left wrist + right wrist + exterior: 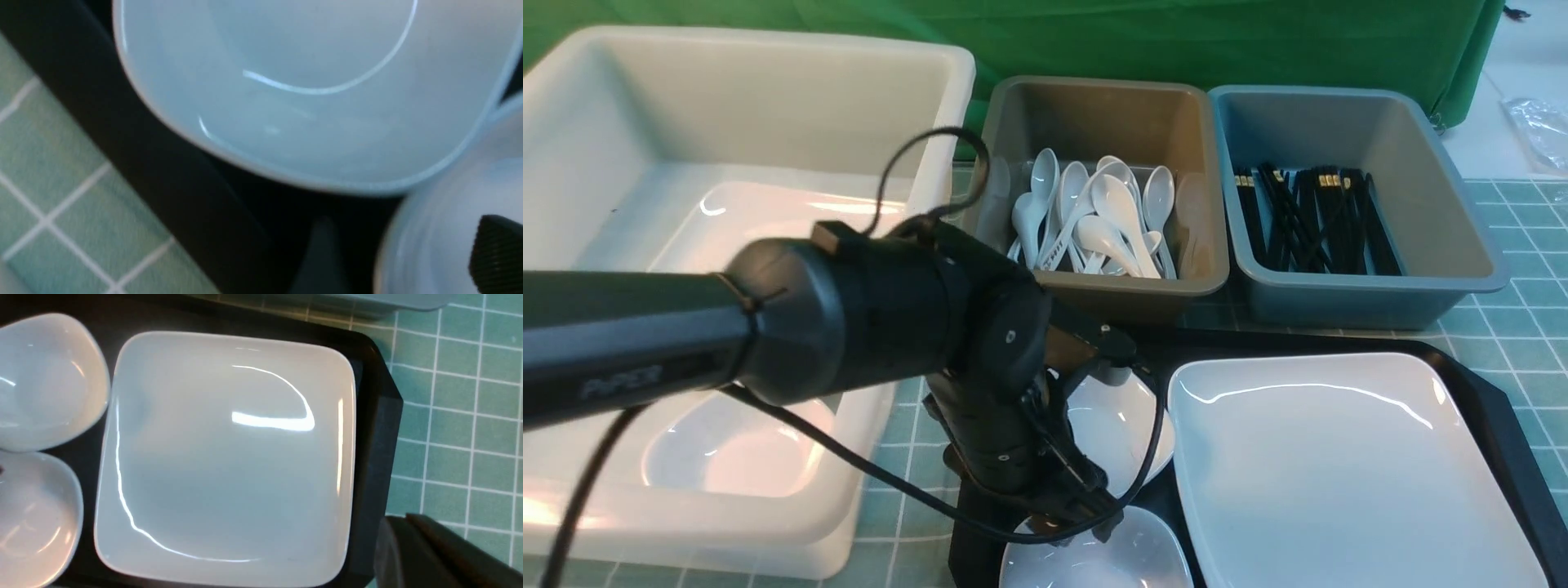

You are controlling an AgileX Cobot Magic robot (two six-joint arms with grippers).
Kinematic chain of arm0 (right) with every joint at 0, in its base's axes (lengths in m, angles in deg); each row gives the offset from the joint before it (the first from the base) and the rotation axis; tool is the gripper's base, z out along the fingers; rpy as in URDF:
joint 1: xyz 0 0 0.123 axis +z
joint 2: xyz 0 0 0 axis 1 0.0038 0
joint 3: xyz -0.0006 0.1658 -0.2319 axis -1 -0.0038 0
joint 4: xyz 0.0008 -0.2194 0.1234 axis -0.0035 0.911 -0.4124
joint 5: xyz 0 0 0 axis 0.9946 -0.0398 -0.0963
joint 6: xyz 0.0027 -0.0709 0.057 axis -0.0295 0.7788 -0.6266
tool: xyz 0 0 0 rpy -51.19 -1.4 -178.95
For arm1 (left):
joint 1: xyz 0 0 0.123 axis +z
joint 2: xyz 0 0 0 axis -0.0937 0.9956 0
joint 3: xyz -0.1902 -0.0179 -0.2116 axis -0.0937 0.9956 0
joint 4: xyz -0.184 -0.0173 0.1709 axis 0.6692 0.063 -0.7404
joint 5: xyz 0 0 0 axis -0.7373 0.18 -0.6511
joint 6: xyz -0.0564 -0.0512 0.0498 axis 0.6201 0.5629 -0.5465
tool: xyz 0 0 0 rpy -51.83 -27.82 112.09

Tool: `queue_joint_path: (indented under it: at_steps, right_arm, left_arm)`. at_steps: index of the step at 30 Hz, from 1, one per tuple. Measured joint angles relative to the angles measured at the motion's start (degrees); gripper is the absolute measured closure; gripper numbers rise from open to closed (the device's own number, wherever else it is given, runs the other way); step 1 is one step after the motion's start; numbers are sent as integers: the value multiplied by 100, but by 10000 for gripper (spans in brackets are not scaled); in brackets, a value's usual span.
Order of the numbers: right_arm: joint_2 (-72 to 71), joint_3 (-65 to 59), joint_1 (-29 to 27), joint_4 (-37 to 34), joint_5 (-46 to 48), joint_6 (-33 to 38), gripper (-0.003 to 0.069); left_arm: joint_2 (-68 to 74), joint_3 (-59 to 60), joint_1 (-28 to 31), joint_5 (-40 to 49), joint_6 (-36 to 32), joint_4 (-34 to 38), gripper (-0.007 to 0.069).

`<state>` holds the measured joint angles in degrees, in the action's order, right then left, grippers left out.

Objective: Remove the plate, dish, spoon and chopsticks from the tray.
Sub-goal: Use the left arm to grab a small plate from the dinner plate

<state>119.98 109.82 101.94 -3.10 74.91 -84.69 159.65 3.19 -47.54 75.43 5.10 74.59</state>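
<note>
Left gripper (408,251): fingers stand well apart, straddling the rim of the near dish (1094,555). The textured pad (496,253) is inside the bowl, the other finger over the tray floor outside. Spread, not pinching, as far as the left wrist view shows. The near dish sits at the tray's near-left corner with the far dish (1115,425) just behind it. Their rims are touching or almost; can't tell which.

Right gripper (402,539): jaws pressed together, nothing in them, hanging over the tray's right edge beside the plate.

The plate (1347,465) fills the right part of the tray (1494,408). It lies flat and empty, its right rim close along the tray's right wall. No spoon or chopsticks seen on the tray. Spoons (1094,220) lie in the brown tub (1094,114) and chopsticks (1315,216) in the blue tub (1339,122), both at the worktop's far edge. The white tub (727,98) sits left of the tray with white ware inside.

Handling, my read:
- **Dishes:** stiff, glossy, probably light, slippery and chippable. Hold is a rim pinch, one finger in and one out; close gently so it doesn't skate into its neighbour.
- **Plate:** wider and likely heavier, so it will tip from a one-edge grip. Its low rim hugs the tray, leaving little finger room on the right side. Better to take the rim at mid-edge on the far or near side, grip firmly and lift slowly.
</note>
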Motion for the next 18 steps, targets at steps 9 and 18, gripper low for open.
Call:
queue_joint_path:
  at_steps: [9, 18]
  right_arm:
    - [-943, -50, 4, 0, -87, -35, 636]
    - [-1055, -58, 4, 0, -98, -35, 634]
  left_arm:
    - [333, -23, -2, -32, 0, 242, 132]
    - [324, -71, 29, 445, 82, 610, 469]
